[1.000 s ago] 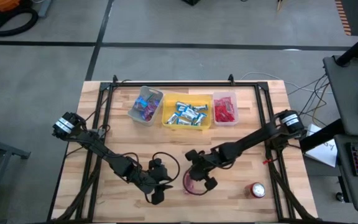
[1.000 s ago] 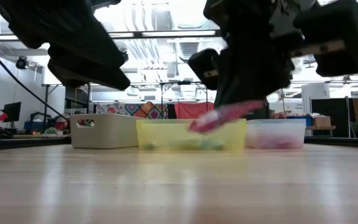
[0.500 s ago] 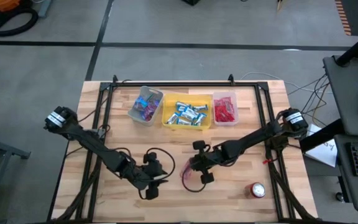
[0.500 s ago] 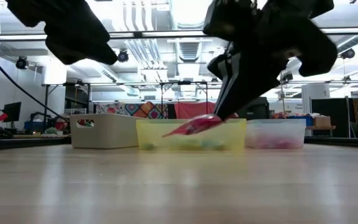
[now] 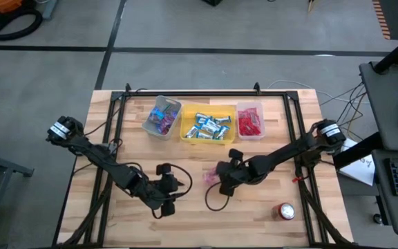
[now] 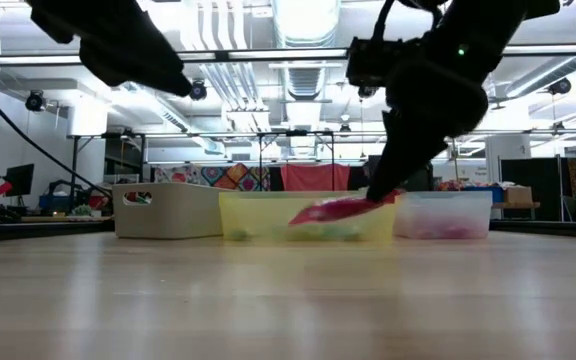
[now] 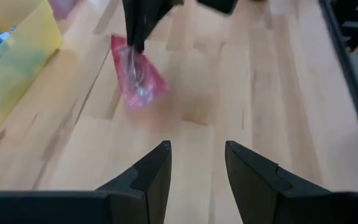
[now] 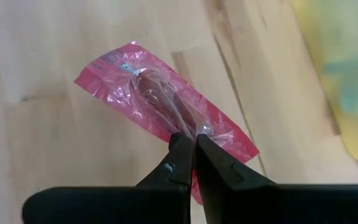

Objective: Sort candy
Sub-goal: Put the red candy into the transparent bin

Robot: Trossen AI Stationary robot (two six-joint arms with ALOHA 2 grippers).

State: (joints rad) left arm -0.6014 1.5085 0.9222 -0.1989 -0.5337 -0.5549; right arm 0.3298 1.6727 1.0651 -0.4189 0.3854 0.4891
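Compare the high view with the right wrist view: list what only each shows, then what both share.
Only the high view shows the whole layout: three bins in a row, a grey bin of mixed candy, a yellow bin of blue-and-white pieces and a pink bin of red ones, plus the red and silver can and the left gripper, open and empty.

Only the right wrist view shows the grip closely: the right gripper pinches one end of the wrapper, and the dark candy shows through it.

Both show the right gripper shut on the red-pink candy above the wooden table.

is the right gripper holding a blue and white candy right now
No, the right gripper is shut on a red-pink candy, lifted above the table.
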